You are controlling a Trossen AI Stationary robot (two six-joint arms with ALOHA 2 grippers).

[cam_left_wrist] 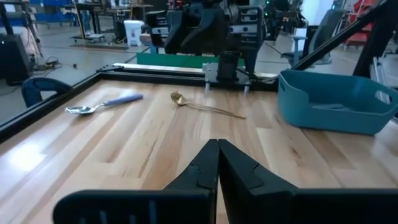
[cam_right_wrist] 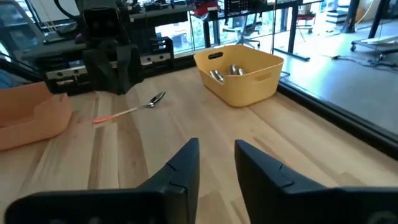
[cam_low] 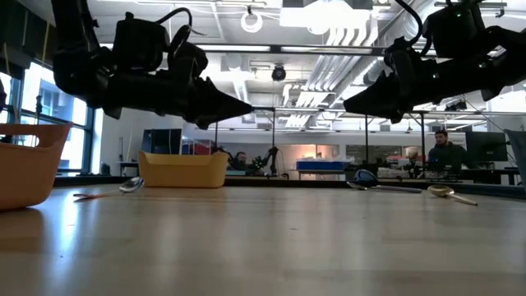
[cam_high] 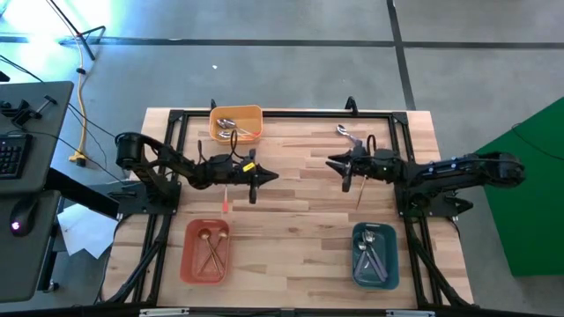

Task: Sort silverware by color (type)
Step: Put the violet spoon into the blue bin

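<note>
Three spoons lie loose on the table. A red-orange-handled spoon (cam_high: 226, 201) (cam_right_wrist: 129, 109) lies flat just near-side of my left arm. A blue-purple-handled spoon (cam_high: 347, 135) (cam_left_wrist: 103, 105) lies near the far edge. A gold spoon (cam_high: 360, 190) (cam_left_wrist: 204, 106) lies under my right arm. My left gripper (cam_high: 273, 176) (cam_left_wrist: 217, 163) hovers shut over mid-table, holding nothing. My right gripper (cam_high: 331, 162) (cam_right_wrist: 216, 163) faces it, open and empty. In the low view both grippers (cam_low: 246, 107) (cam_low: 349, 105) hang clear above the wood.
An orange bin (cam_high: 236, 113) with spoons stands at the far edge. A red bin (cam_high: 189, 255) with gold spoons sits at the near left. A teal bin (cam_high: 357, 264) with spoons sits at the near right. Bare wood lies between the grippers. A black frame rims the table.
</note>
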